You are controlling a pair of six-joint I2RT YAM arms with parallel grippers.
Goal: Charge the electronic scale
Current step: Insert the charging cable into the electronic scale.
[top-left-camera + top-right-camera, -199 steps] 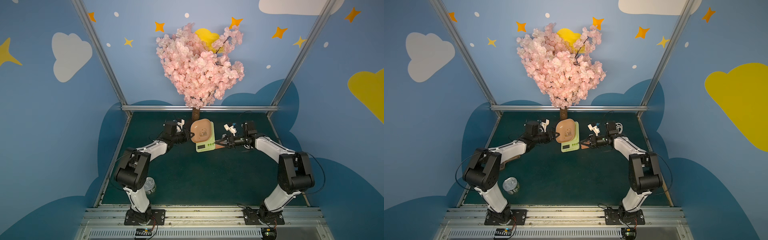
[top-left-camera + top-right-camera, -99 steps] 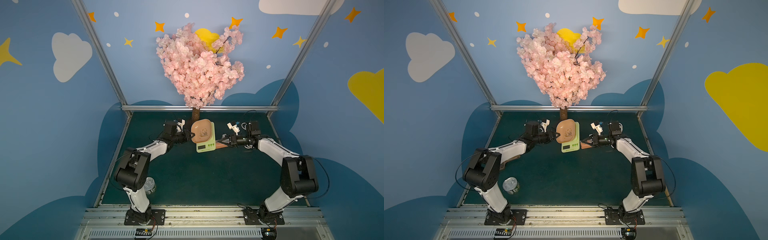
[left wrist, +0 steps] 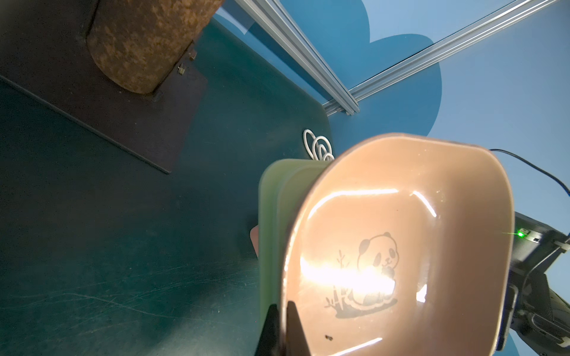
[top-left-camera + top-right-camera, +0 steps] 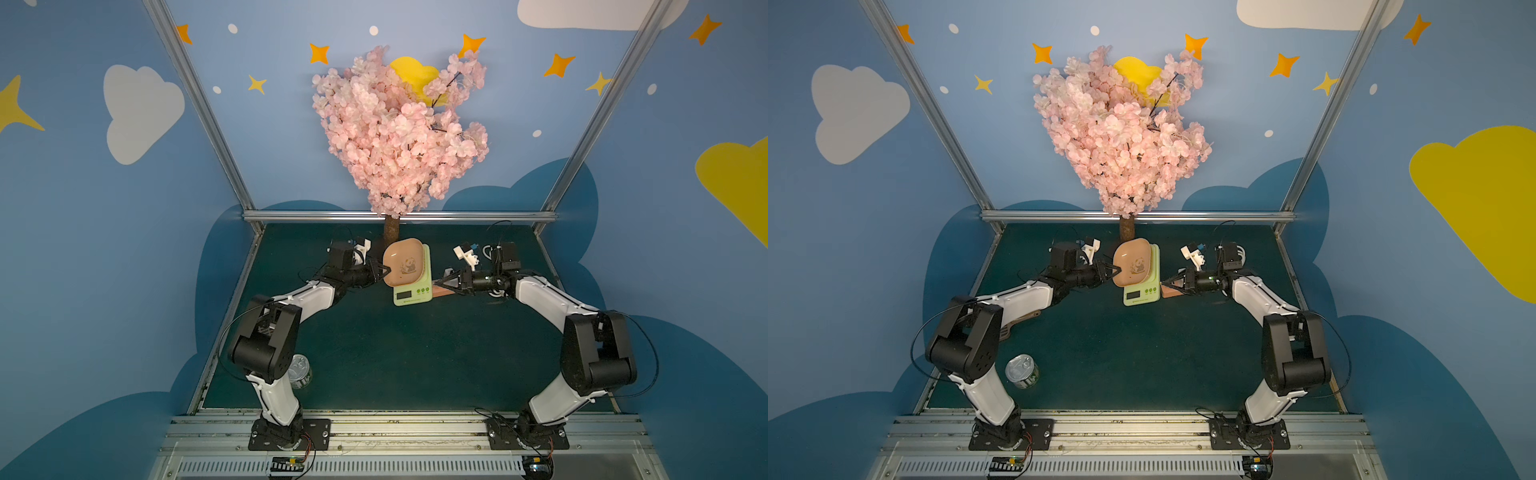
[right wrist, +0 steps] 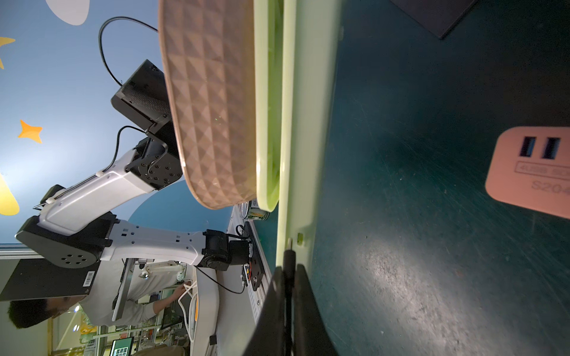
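Observation:
The electronic scale [image 4: 412, 293] [image 4: 1141, 294] is a pale-green slab standing before the tree trunk in both top views. Its peach panda tray [image 4: 405, 261] [image 3: 401, 240] is tilted and overhangs the scale's left side. My left gripper [image 4: 384, 270] [image 3: 282, 311] is shut on the tray's rim. My right gripper [image 4: 436, 284] [image 5: 288, 272] is shut on a thin dark plug [image 5: 289, 257]. The plug's metal tip sits at the scale's right side wall [image 5: 293, 185], beside a small port [image 5: 299, 237]. I cannot tell whether the tip is in contact.
An orange-pink power strip [image 5: 530, 172] [image 4: 443, 294] lies on the mat right of the scale, under my right gripper. A white cable coil [image 3: 319, 148] lies behind it. The tree trunk [image 4: 390, 229] stands behind the scale. A tin can [image 4: 1021, 371] sits near the left arm's base.
The right arm's elbow has swung slightly outward while its fingertips stay at the scale's right side. The left arm and the tilted tray have not moved.

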